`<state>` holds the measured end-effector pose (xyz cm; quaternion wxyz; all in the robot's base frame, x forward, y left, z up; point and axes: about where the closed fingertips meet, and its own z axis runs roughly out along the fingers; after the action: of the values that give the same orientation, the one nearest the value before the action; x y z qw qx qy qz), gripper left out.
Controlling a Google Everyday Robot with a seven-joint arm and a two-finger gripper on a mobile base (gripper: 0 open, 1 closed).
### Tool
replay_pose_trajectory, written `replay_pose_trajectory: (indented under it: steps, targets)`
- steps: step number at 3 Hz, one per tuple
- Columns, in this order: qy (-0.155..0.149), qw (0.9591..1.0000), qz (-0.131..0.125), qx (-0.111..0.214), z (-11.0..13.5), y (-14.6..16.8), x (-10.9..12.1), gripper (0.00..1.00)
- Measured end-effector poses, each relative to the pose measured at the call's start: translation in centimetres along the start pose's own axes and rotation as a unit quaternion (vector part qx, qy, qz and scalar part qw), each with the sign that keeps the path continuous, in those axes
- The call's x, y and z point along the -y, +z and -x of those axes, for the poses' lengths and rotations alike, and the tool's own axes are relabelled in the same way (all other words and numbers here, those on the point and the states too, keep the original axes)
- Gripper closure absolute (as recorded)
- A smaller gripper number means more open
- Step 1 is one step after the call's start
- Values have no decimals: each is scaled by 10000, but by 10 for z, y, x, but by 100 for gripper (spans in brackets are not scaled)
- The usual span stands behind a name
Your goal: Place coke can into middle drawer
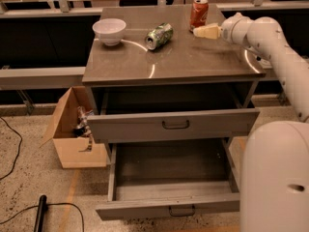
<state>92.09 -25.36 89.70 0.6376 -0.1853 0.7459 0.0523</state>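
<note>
The red coke can (198,12) stands upright at the back right of the cabinet top (193,62). My gripper (205,31) reaches in from the right at the end of the white arm. It hovers low over the top, just in front of the can and a little to its right, apart from it. Two drawers are pulled out. The upper one (174,124) is out a short way. The middle drawer (169,170) below it is pulled far out, and I see nothing in it.
A green and silver can (159,36) lies on its side near the middle of the top. A white bowl (109,31) stands at the back left. An open cardboard box (72,129) sits on the floor to the left. My white arm (275,178) fills the lower right.
</note>
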Motion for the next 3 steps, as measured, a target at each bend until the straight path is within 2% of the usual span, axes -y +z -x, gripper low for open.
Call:
replay_pose_trajectory:
  steps: [3]
  targets:
    - [-116,9995,121,266,18,65,-22,0]
